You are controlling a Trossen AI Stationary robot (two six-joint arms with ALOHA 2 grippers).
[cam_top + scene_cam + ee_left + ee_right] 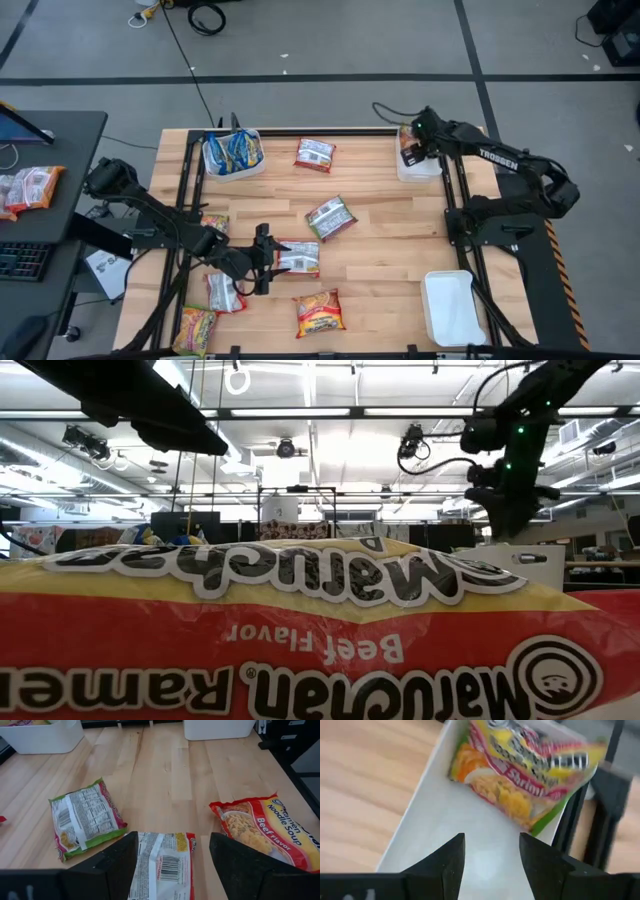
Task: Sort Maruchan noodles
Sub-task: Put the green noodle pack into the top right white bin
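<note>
Upper right in the high view, the right gripper (408,148) hangs empty with jaws parted over a white tray (440,805) holding a shrimp packet (525,775). Lower centre, the left gripper (268,259) gapes wide at a silver-white packet (298,258) on the desk (380,240).

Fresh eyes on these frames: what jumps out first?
Crinkly plastic noodle packets lie scattered over the light wooden table, and one red-and-yellow beef packet fills the low view, printed upside down. The left claw sits open astride a silver-white packet with a barcode near the table's middle. At the far right corner, the right claw hangs open over a white tray holding a yellow-green shrimp packet.
</note>
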